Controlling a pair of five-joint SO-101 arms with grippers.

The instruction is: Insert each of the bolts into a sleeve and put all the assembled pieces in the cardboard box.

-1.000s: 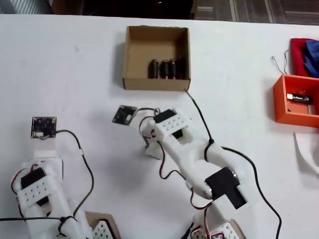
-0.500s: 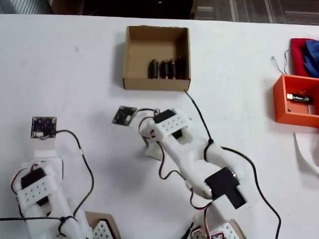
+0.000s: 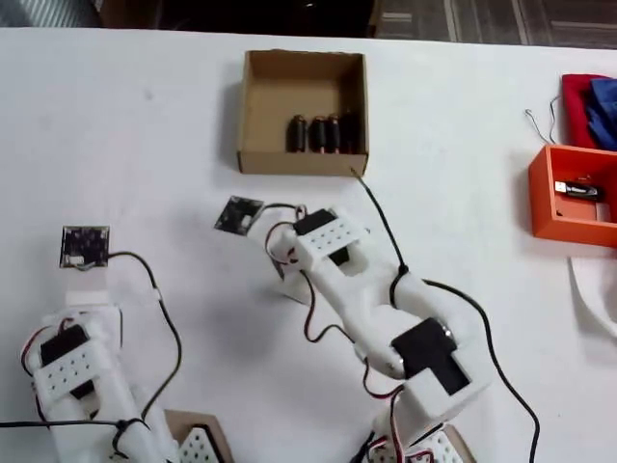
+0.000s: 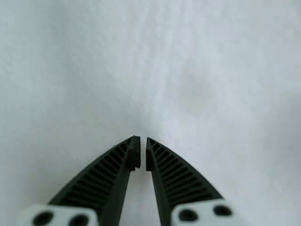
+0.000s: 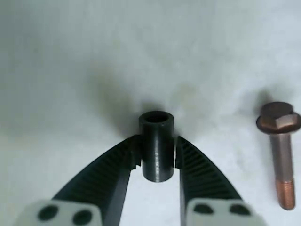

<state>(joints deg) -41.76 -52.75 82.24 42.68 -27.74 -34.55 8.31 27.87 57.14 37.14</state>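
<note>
The left arm [image 3: 72,362] sits at the near left of the white table [image 3: 145,145]. The left gripper [image 4: 140,147] has its jaws drawn together to a thin slit, with nothing between them. Farther along, the cardboard box [image 3: 289,162] holds a row of dark assembled pieces [image 3: 323,133] lying side by side toward its right wall. Just in front of the box is the right arm [image 3: 366,299]. The right gripper [image 5: 157,151] clamps a black sleeve [image 5: 157,141] between its fingers, the open bore facing away from the wrist. A copper-coloured bolt [image 5: 281,155] lies flat on the table beside the sleeve, apart from it. At the far right, an orange tray [image 3: 564,220] holds a small black-and-silver item [image 3: 578,189].
</note>
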